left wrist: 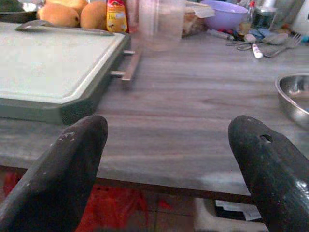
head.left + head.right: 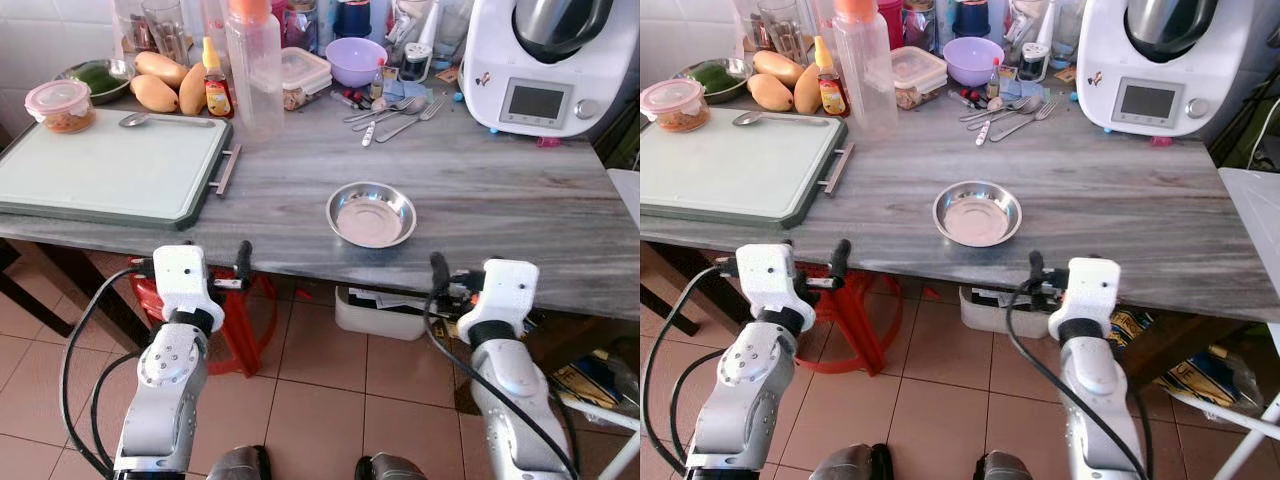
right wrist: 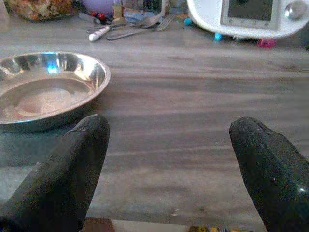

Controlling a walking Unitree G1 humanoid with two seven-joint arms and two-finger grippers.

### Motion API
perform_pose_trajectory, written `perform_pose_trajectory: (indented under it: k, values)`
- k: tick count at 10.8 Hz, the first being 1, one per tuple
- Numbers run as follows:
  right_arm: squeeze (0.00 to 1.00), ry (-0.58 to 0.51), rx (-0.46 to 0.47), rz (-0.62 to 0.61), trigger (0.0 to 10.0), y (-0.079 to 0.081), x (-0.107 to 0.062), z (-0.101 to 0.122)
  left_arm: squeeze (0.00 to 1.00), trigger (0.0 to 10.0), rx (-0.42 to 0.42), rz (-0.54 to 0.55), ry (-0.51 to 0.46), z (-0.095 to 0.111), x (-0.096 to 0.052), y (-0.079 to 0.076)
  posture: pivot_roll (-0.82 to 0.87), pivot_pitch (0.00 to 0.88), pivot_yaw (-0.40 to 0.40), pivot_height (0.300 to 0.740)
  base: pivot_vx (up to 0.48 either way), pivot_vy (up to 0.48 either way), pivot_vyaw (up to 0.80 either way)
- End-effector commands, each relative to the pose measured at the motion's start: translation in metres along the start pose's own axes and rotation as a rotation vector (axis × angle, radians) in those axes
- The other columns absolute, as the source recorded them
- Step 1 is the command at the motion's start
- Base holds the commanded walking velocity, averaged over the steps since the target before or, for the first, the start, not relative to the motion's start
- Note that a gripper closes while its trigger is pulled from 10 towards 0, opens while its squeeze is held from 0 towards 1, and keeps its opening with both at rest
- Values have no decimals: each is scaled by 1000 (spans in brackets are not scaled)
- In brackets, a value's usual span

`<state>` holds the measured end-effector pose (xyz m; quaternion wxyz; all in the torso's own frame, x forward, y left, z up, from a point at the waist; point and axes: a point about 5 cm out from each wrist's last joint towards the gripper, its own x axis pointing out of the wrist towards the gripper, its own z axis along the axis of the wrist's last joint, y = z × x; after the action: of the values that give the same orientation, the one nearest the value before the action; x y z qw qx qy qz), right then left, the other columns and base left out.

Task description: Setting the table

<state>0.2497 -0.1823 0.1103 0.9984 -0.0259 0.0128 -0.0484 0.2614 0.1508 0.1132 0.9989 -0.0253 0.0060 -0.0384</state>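
Grey wood-grain table (image 2: 500,190) stretches before us; no writing on it is legible to us. One shallow, shiny steel plate (image 2: 371,214) sits near the front edge, at its middle. We count three mangoes (image 2: 165,80) by the far left corner, beyond one pale cutting board (image 2: 105,165). Our left gripper (image 1: 166,159) and right gripper (image 3: 169,159) hover at the front edge, fingers spread, empty.

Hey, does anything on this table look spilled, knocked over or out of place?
Nothing spilled or tipped. The steel plate sits flat near the table's front edge; the cutlery lies in a loose heap at the back rather than set out.
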Motion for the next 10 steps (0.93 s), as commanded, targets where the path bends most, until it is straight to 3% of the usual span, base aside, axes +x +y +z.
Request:
perform_pose_trajectory:
  k: [1, 3, 4, 6, 8, 10]
  values:
    - [0, -31, -35, 4, 10000, -2, -2, 8, 0, 10000, 21, 0, -7, 4, -3, 2, -54, 162, 14, 740, 0, 0, 0]
    - [0, -45, -64, -1, 10000, -1, -6, 12, 0, 10000, 45, 15, 3, -1, -11, 3, -45, 184, 3, 740, 0, 0, 0]
    - [0, -43, -102, -19, 10000, -2, -8, 11, 0, 10000, 20, 35, -27, 1, -14, 3, -39, 192, -1, 740, 0, 0, 0]
    - [0, -71, -107, -35, 10000, 1, -9, 19, 0, 10000, 46, 75, -79, 4, -17, 4, -42, 205, 0, 740, 0, 0, 0]
    - [0, -80, -78, -61, 10000, -1, -10, 21, 0, 10000, 22, 45, -57, 4, -16, -1, -46, 208, 2, 740, 0, 0, 0]
    - [0, -82, -149, -46, 10000, 2, -8, 20, 0, 10000, -3, 51, -36, 2, -13, -3, -44, 210, -3, 740, 0, 0, 0]
